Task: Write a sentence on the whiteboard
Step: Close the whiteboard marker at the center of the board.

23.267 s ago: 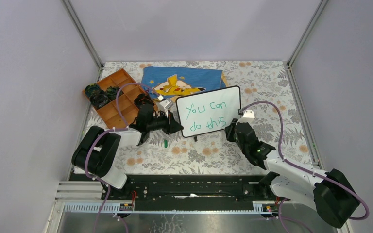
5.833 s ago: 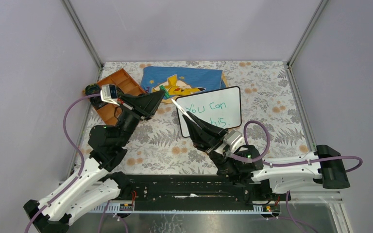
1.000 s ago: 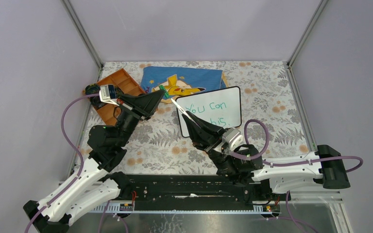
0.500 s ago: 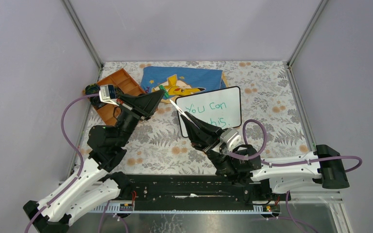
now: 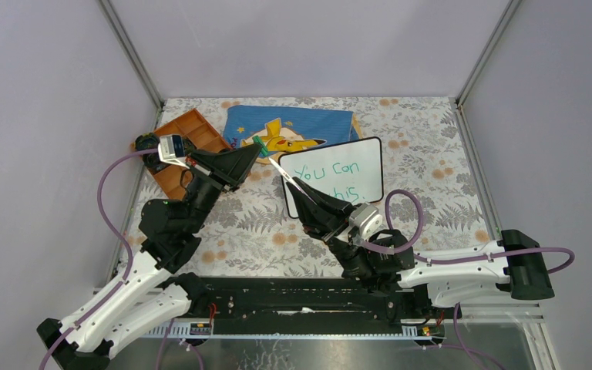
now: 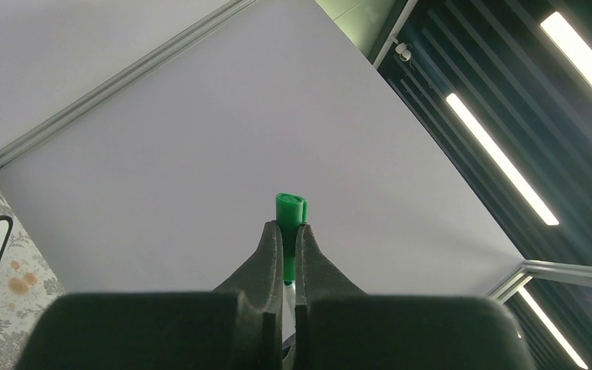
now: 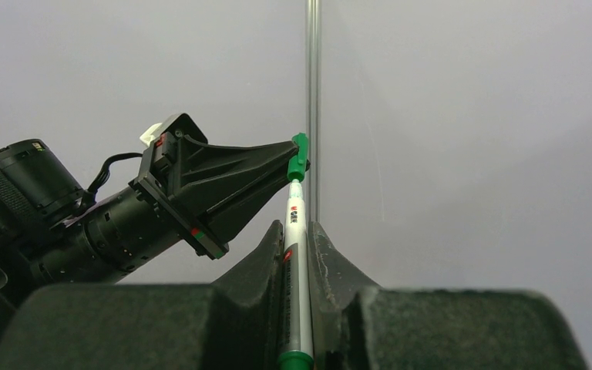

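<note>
The whiteboard point(image 5: 370, 158) stands mid-table with the sentence point(image 5: 327, 169) in green on it, second line part-hidden by the right arm point(image 5: 370, 258). Writing judged done; step in hand is recapping. Up in the air, the left gripper point(image 6: 287, 231) is clamped on the green cap point(image 6: 290, 208), held as a fixed socket at 10 o'clock off the board's far-left corner. The right gripper point(image 7: 297, 231) is clamped on the marker point(image 7: 294, 270), tip at cap mouth; seating not confirmed

A table point(image 5: 432, 154) covered in a pale sheet printed with grey ferns and orange flowers carries three things. An orange plastic compartment tray point(image 5: 200, 127) lies at far left. Beside it lies a blue Pikachu-printed cloth point(image 5: 316, 123). Just in front of that sits a small black-framed white whiteboard point(image 5: 366, 166) with green handwritten words point(image 5: 326, 168).
</note>
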